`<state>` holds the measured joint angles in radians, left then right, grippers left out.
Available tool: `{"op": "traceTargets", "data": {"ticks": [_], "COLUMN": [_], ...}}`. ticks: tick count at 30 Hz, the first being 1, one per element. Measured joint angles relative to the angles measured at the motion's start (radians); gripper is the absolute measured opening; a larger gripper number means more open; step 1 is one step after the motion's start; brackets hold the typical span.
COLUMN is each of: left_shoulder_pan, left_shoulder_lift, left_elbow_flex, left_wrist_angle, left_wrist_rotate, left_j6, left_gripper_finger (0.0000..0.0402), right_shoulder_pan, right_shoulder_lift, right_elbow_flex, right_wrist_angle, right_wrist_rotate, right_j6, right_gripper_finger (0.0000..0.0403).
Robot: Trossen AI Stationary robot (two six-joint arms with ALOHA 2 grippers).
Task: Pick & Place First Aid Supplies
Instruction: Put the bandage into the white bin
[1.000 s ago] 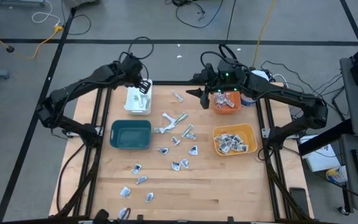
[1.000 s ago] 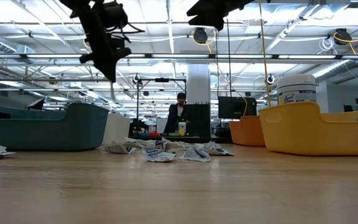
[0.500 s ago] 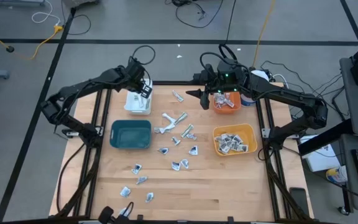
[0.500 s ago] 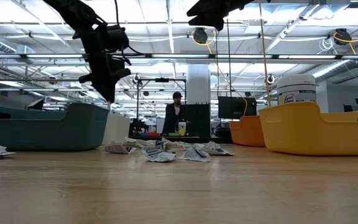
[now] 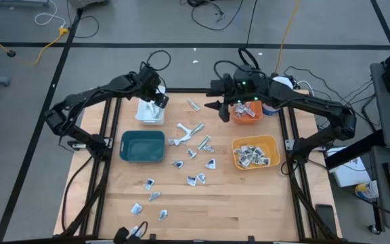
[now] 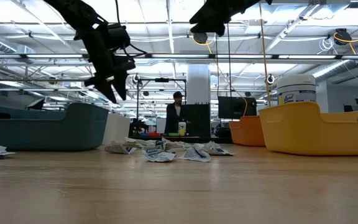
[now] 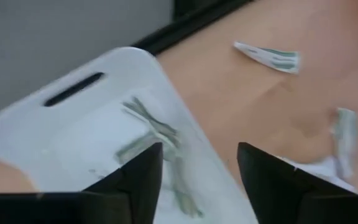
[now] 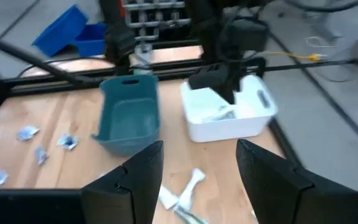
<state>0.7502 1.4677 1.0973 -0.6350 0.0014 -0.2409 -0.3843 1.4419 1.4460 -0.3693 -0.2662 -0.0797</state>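
Left gripper point(image 5: 157, 99) hangs over the white bin point(image 5: 149, 112) at the far left of the tabletop point(image 5: 235, 203). Its jaws stand apart with nothing between them; thin wrapped strips point(image 7: 146, 127) lie in the bin below. Reads as the release step of a drop-off, strip delivered.

Right gripper point(image 5: 221, 108) hovers at the far middle, just left of the orange bin point(image 5: 247, 110). Its jaws are part open and empty, pointed toward the loose supplies.

Supplies: a scatter of packets point(image 5: 193, 144) lies mid-tabletop between the teal bin point(image 5: 142, 146) and the yellow bin point(image 5: 254, 152). More packets point(image 5: 147, 200) lie toward the near left. The orange and yellow bins already hold some; the teal bin looks empty from above.

A person point(image 6: 176, 118) stands well back in the room, clear of the arms.

Judgement on next move: the left arm needs to lift clear of the white bin, then swing toward the loose packets. Flat packets call for a low, square approach with jaws open. Many pieces remain, so the task looks well short of done.
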Motion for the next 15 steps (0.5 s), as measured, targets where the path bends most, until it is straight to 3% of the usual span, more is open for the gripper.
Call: {"op": "traceTargets", "data": {"ticks": [7, 15], "left_shoulder_pan": [0.000, 0.000], "left_shoulder_lift": [0.000, -0.003], "left_elbow_flex": [0.000, 0.000], "left_wrist_angle": [0.000, -0.003], "left_wrist_rotate": [0.106, 0.181], "left_j6": [0.003, -0.001], "left_gripper_finger": [0.0250, 0.0259], "right_shoulder_pan": [0.000, 0.006], "right_shoulder_lift": [0.099, 0.269], "right_elbow_flex": [0.000, -0.001], "right_wrist_angle": [-0.037, -0.091], "right_wrist_rotate": [-0.052, -0.051], "right_j6": [-0.068, -0.284], "right_gripper_finger": [0.0197, 0.0197]}}
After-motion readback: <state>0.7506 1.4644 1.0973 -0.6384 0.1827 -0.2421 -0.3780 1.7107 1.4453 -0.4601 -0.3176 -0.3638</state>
